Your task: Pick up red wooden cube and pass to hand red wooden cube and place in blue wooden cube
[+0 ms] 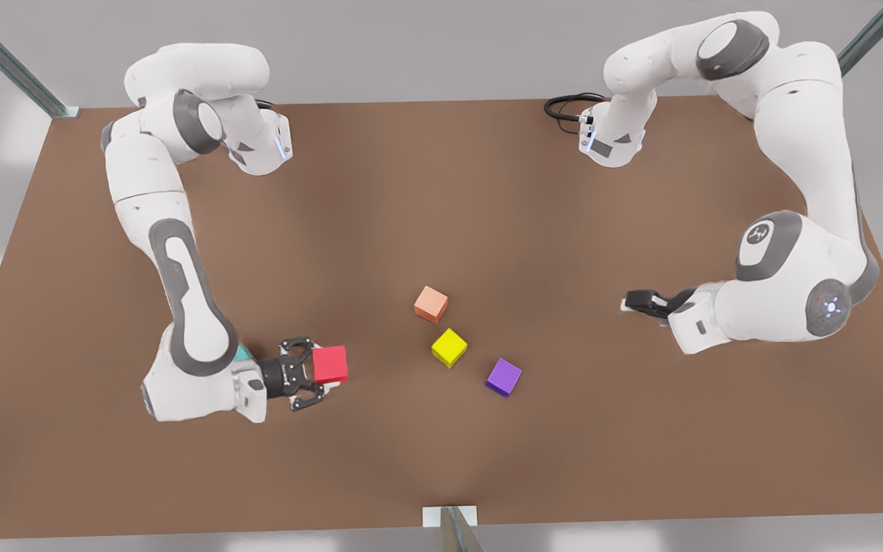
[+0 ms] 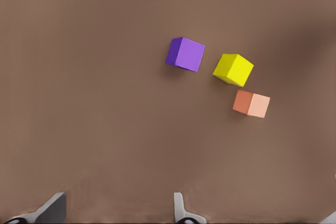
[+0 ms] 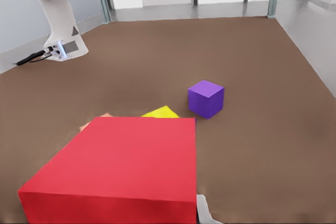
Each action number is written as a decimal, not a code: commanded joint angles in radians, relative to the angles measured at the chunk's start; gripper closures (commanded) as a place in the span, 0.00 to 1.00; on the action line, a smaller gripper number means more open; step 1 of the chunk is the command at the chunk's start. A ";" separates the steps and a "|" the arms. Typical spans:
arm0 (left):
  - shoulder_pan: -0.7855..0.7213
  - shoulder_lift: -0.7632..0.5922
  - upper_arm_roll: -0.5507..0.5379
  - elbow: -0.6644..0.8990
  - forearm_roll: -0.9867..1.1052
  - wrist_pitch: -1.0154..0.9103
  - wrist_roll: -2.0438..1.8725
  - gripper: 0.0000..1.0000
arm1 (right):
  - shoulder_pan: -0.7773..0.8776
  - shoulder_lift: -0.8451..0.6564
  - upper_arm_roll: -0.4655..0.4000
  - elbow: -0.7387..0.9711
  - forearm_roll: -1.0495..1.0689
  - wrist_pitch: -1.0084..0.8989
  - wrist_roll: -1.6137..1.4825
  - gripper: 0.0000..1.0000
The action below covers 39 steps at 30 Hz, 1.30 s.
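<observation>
I'm taking the yellow cube (image 1: 449, 346) as my marker. The red wooden cube (image 1: 330, 364) is well off from it, toward the front view's left, sitting in the hand (image 1: 316, 374), which is my right end effector. Its open-frame fingers (image 1: 297, 351) look closed against the cube's sides, though I can't tell whether the cube is lifted off the tabletop (image 1: 441, 192). A teal sliver farther from the yellow cube, tucked under that arm's wrist, is probably the blue wooden cube (image 1: 242, 353), and it's mostly hidden.

My left end effector (image 1: 635, 300) waits on the yellow cube's other side, well apart from it, its two fingers spread and holding nothing.

I'd expect the red cube to be light, rigid and not fragile. Its smooth flat faces could slip or twist if it's pinched near an edge, so I'd hold it on two opposite faces, at their middles, and leave the underside free for setting it down.

By my count:
- Five cubes, one of each colour: red, yellow, purple (image 1: 503, 376), salmon-orange (image 1: 431, 303), and the teal one only partly seen.
- Two arms, each with one end effector.
</observation>
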<state>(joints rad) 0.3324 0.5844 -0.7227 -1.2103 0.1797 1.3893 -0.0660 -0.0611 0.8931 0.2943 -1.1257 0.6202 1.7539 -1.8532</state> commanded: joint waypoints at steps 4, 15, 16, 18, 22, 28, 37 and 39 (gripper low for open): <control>-0.592 -0.368 0.795 -0.233 -0.221 0.019 0.009 0.00 | 0.024 -0.123 -0.015 -0.003 -0.970 -0.030 0.810 0.52; -0.587 -0.316 0.795 -0.218 -0.207 0.027 0.014 0.00 | -0.114 -0.273 -0.017 -0.408 -1.028 0.216 0.865 0.53; -0.587 -0.316 0.795 -0.218 -0.207 0.027 0.014 0.00 | -0.115 -0.284 -0.017 -0.436 -1.024 0.230 0.878 0.53; -0.589 -0.317 0.795 -0.218 -0.209 0.022 0.012 0.00 | -0.115 -0.283 -0.017 -0.453 -1.021 0.231 0.888 0.53; -0.595 -0.319 0.793 -0.216 -0.210 -0.006 0.009 0.00 | -0.114 -0.267 -0.015 -0.474 -1.010 0.257 0.890 0.52; -0.590 -0.321 0.793 -0.202 -0.213 -0.007 0.011 0.00 | -0.115 -0.267 -0.012 -0.523 -1.007 0.299 0.890 0.51; -0.592 -0.316 0.793 -0.204 -0.218 -0.007 0.012 0.00 | -0.129 -0.275 -0.007 -0.563 -1.008 0.305 0.887 0.51; -0.590 -0.316 0.793 -0.204 -0.218 -0.007 0.009 0.00 | -0.126 -0.275 -0.004 -0.562 -1.008 0.305 0.888 0.28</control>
<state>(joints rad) -0.2581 0.2696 0.0705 -1.4149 -0.0383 1.3841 -0.0566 -0.1885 0.6192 0.2888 -1.6875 -0.3884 2.0570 -1.0782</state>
